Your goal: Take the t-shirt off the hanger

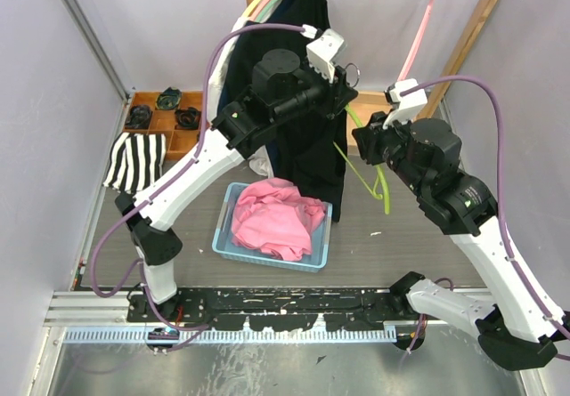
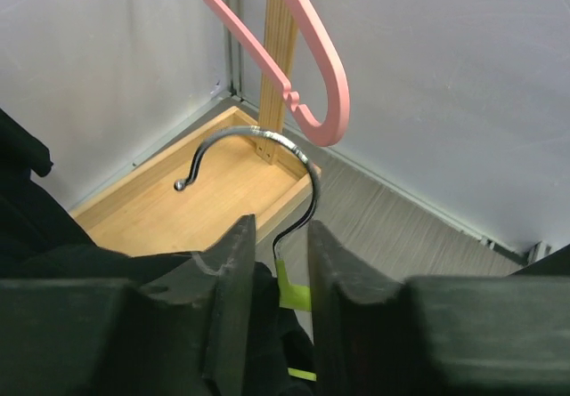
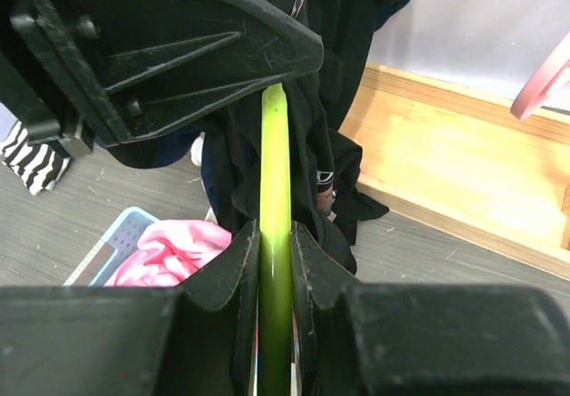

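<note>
A black t-shirt (image 1: 312,138) hangs down from a lime green hanger (image 1: 365,173) with a metal hook (image 2: 267,138). My left gripper (image 2: 280,245) is at the hanger's neck. Its jaws stand apart, with the green neck (image 2: 292,294) and a fold of the black t-shirt (image 2: 267,325) in the gap. My right gripper (image 3: 274,236) is shut on the green hanger (image 3: 274,173) arm, which runs straight up toward the left arm (image 3: 160,40). The t-shirt (image 3: 329,102) drapes behind and to the left of that bar. In the top view the right gripper (image 1: 374,142) sits just right of the shirt.
A blue basket (image 1: 227,236) holding a pink cloth (image 1: 276,218) stands below the shirt. A striped cloth (image 1: 134,160) lies at the left beside a wooden tray (image 1: 165,111) of dark items. A pink hanger (image 2: 312,67) hangs on the wooden rack (image 1: 472,31), and more garments (image 1: 267,0) hang behind.
</note>
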`<action>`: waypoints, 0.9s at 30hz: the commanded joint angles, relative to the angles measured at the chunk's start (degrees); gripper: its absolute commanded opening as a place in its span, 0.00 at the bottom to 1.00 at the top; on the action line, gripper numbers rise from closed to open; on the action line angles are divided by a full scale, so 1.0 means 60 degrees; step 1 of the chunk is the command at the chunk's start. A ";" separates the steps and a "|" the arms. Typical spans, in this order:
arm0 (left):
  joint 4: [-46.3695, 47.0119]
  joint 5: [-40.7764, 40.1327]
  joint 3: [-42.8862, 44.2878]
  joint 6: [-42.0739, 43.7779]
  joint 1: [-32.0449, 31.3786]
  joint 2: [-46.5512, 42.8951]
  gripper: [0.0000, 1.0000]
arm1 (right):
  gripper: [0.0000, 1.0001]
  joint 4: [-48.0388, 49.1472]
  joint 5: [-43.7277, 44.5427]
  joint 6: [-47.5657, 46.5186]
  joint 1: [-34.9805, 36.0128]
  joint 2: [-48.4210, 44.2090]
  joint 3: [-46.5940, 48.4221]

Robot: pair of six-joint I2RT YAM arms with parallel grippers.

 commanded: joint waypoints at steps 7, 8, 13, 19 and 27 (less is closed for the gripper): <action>0.0976 -0.0347 -0.1199 0.0256 -0.0024 -0.1261 0.52 | 0.01 0.0523 0.0552 -0.0240 -0.0020 -0.0085 0.0369; 0.1061 -0.0381 -0.1418 0.0258 -0.0014 -0.1424 0.52 | 0.01 0.0527 0.0588 -0.0270 -0.0020 -0.0088 0.0370; 0.1579 -0.0393 -0.2697 0.0232 -0.0015 -0.2231 0.54 | 0.01 0.0703 0.0675 -0.0361 -0.0020 -0.0181 0.0316; 0.1930 -0.0472 -0.3742 0.0258 -0.0012 -0.2292 0.58 | 0.01 0.0990 0.0611 -0.0485 -0.0020 -0.0375 0.0283; 0.2160 -0.0657 -0.3918 0.0217 0.0136 -0.1587 0.60 | 0.01 0.1062 0.0347 -0.0558 -0.0021 -0.0566 0.0302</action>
